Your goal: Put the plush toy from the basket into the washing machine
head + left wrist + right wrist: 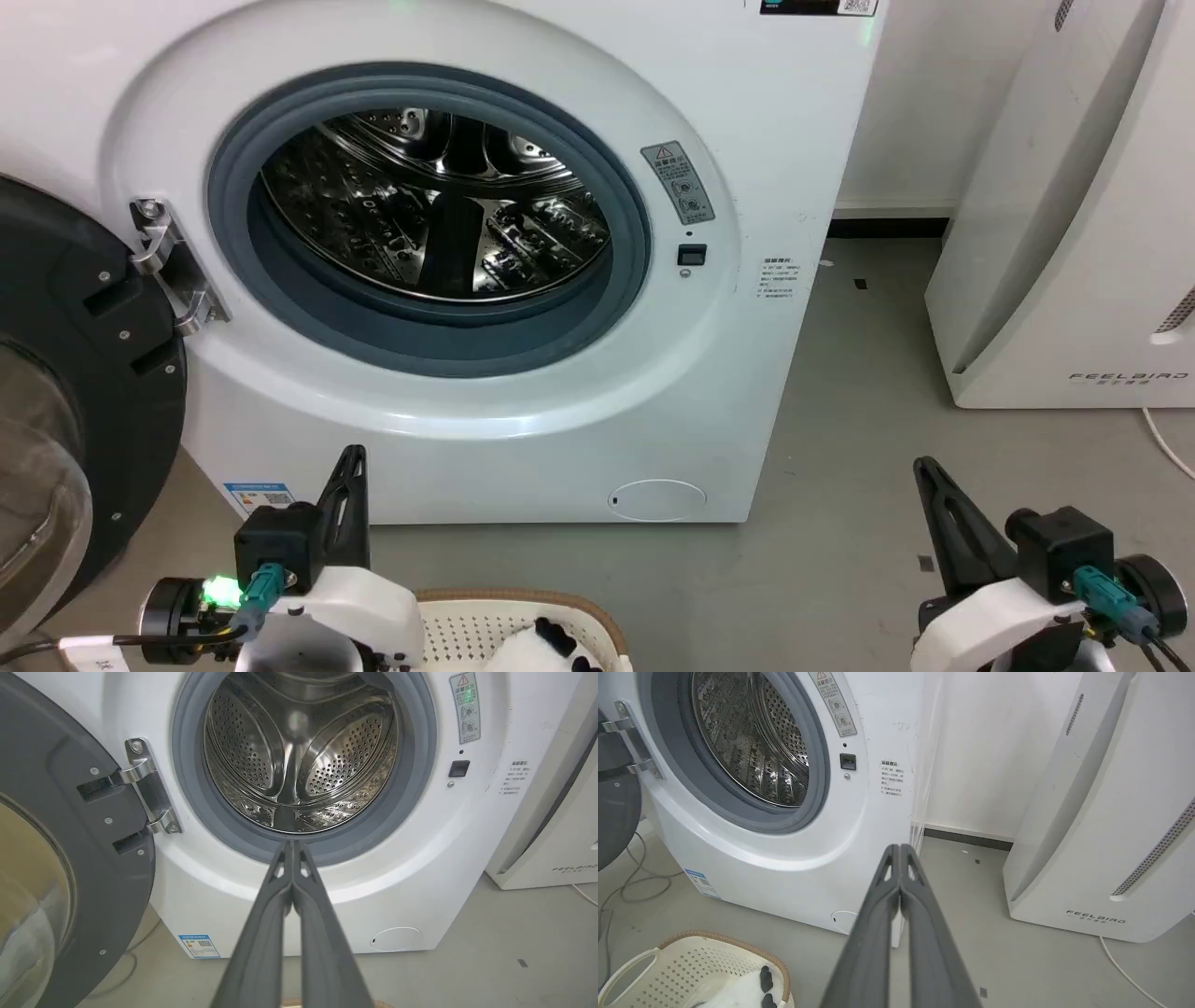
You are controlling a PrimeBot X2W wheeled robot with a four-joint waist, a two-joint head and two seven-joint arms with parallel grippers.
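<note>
My left gripper and right gripper are pinched empty, the plush toy ungrasped in the basket before the washing machine.

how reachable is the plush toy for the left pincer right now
Probably yes: the plush toy lies uncovered in the open basket, close to the left pincer, which is shut, empty and pointed away.

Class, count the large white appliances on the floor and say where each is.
2. The washing machine stands at the left of the head view, its door open; the FEELBIRD appliance stands to its right, apart from it. Others may stand out of frame.
</note>
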